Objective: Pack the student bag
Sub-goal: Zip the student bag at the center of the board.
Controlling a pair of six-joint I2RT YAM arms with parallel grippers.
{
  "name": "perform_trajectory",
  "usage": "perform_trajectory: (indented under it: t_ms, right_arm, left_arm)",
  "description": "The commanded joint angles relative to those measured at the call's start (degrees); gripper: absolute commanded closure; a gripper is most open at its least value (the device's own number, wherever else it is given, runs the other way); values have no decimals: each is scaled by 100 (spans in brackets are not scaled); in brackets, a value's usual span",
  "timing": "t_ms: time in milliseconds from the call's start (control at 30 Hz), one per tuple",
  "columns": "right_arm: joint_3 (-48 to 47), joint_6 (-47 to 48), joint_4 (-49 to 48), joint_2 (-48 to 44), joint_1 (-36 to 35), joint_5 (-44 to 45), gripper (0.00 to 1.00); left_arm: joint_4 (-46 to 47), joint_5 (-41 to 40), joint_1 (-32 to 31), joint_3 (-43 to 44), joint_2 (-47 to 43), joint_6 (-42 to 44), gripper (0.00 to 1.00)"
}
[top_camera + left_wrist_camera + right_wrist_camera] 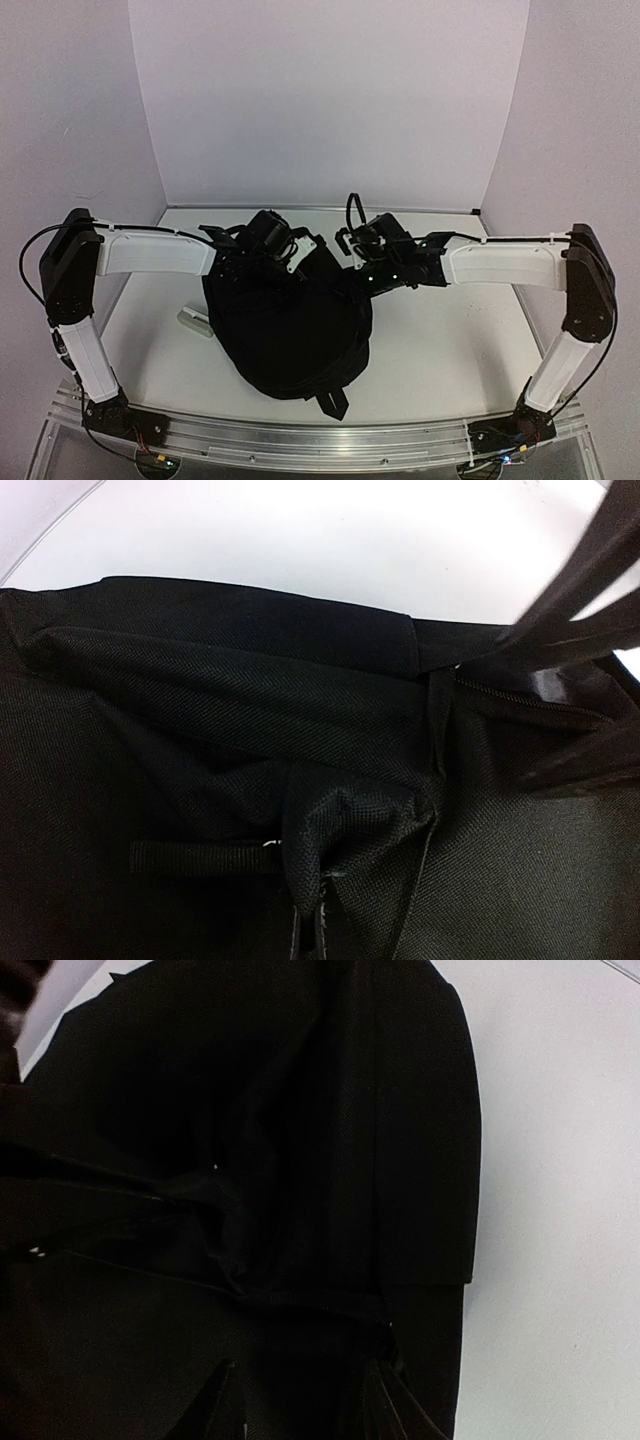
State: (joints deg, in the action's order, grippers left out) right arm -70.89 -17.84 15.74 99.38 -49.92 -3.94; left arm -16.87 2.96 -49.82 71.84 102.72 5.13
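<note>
Left arm (150, 252) reaches in from the left over the far edge of the student bag (290, 330). The left gripper (312, 920) is clamped tight on a bunched fold of the black cloth (the wrist view shows the cloth puckered right at the fingertips). In the same view I see a short webbing loop (190, 858) just left of the pinch and a zipper (530, 702) up right, running under blurred straps (590, 570).

The student bag sits mid-table (450, 320), slumped in a rounded heap between the two arms, with one strap end (333, 403) poking out at the near edge. A small white object (195, 320) lies on the table touching the bag's left side; it's partly hidden and I can't identify it.

The right gripper (348, 243) is at the bag's far right corner. On its wrist view the fingers (390, 1395) are black on black cloth, so I can't tell whether they're closed on anything. Right arm (500, 262) stretches in from the right.
</note>
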Motion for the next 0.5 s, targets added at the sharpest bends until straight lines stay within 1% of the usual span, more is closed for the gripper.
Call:
perform_trajectory:
  t_ms: [0,100,333,400,467]
  right_arm:
    - [-307,754,-219,284,-5,347,62]
    - [-282,915,-438,387,-1,394,61]
    - [-379,1180,-613,734,-7,360,57]
    - [-390,1223,-663,838,-7,385,57]
    - [-385,1209,-725,920,-4,464,59]
  left_arm:
    - [-150,18,-1,1,-57,-30,100]
    - [-113,27,-1,-27,-93,-71,100]
    - [-106,61,-1,-11,-104,-129,100]
    - [-99,64,3,-11,-111,-143,100]
    - [-96,66,-1,-3,-109,-156,100]
